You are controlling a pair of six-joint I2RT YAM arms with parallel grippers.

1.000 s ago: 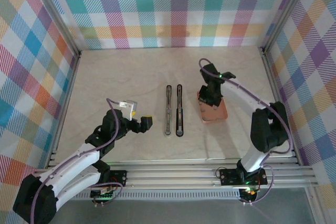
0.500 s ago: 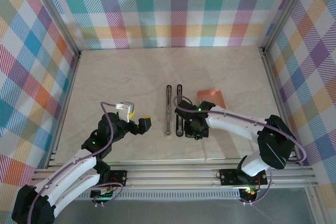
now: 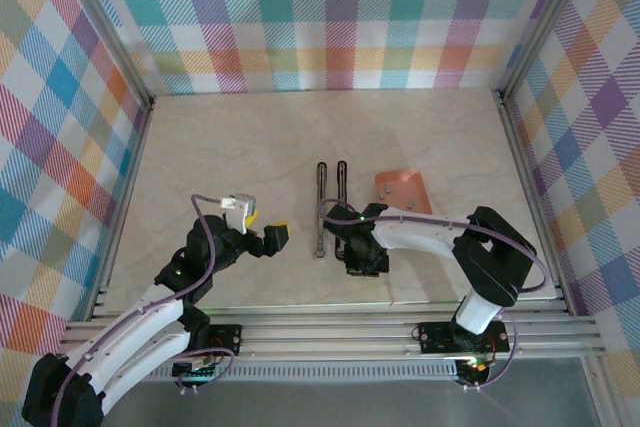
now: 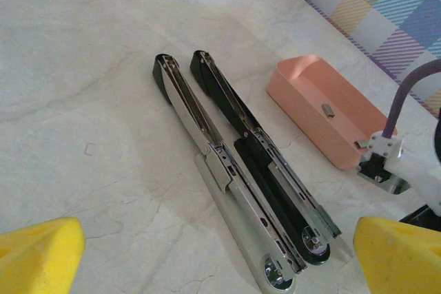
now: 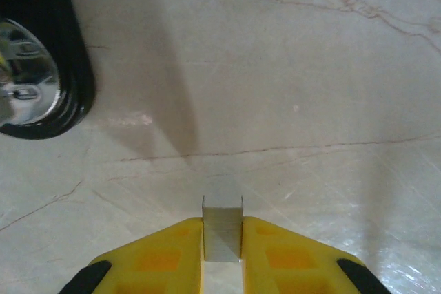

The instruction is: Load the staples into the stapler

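Pinching a small grey strip of staples (image 5: 222, 224), the right tool (image 3: 362, 257) has swung from the pink plastic tray (image 3: 404, 188) to the near end of the long black-and-silver stapler (image 3: 342, 202) lying open on the tabletop (image 3: 220, 147), ready for loading; the left tool (image 3: 268, 227) waits wide open.

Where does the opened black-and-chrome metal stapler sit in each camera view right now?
Top external: the black-and-chrome stapler is the right-hand one of two parallel strips at table centre.
Left wrist: it runs diagonally through mid-frame.
Right wrist: its rounded black end with a chrome rivet sits in the upper-left corner.
Shared landmark: a salmon-pink plastic tray, right of the stapler in the top external and left wrist views.
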